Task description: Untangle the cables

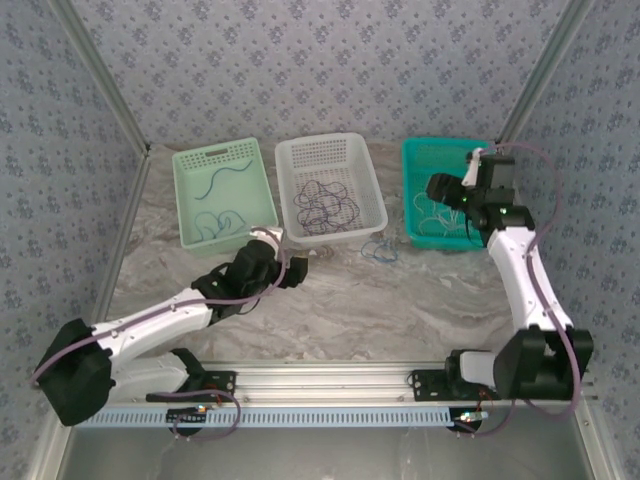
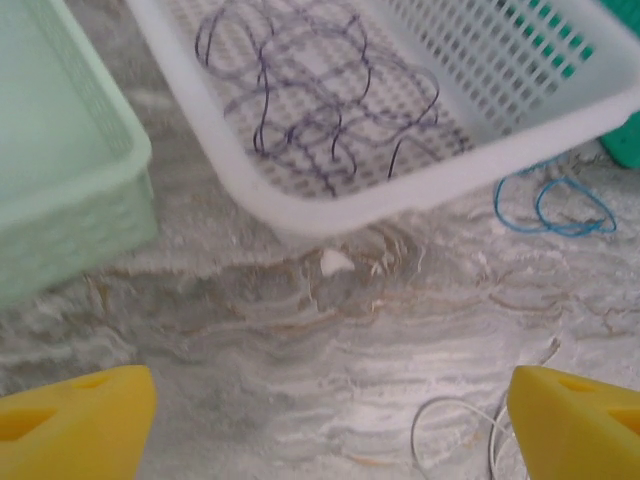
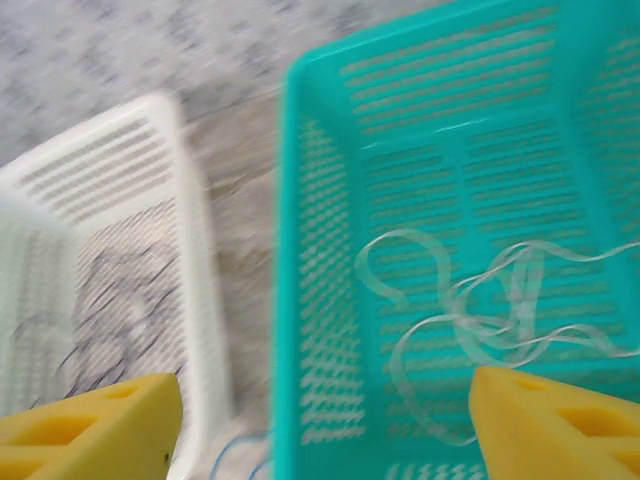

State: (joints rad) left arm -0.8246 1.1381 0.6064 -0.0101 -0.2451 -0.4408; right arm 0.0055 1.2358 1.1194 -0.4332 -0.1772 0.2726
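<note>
Marbled grey bench (image 1: 420, 300) carries three baskets in a row, enclosed by patterned blue-grey walls. All positions below refer to the white basket (image 1: 372, 185), the middle one.

1. Left arm (image 1: 160, 320): extends from the near rail toward the near left corner of the white basket. The left jaws stand wide. Their yellow fingertips (image 2: 80, 420) sit far apart, just short of the basket's near rim, with bare bench between them.
2. Loose white cable (image 2: 450, 425): lies on the bench nearer than the white basket, beside the right-hand fingertip. The fingertip is not touching it.
3. Loose blue cable (image 1: 380, 250): lies in open loops on the bench, just off the near right corner of the white basket.
4. Dark cables (image 1: 325, 200): form a tangle inside the white basket.
5. Pale green basket (image 1: 183, 205): stands just left of the white basket and holds curled blue cables (image 1: 215, 222).
6. Teal basket (image 1: 412, 195): stands just right of the white basket and holds looped white cables (image 3: 480, 310).
7. Right arm (image 1: 520, 270): rises to the right of the white basket. The right jaws hang above the teal basket, spread wide and holding nothing. The wrist view is blurred.
</note>
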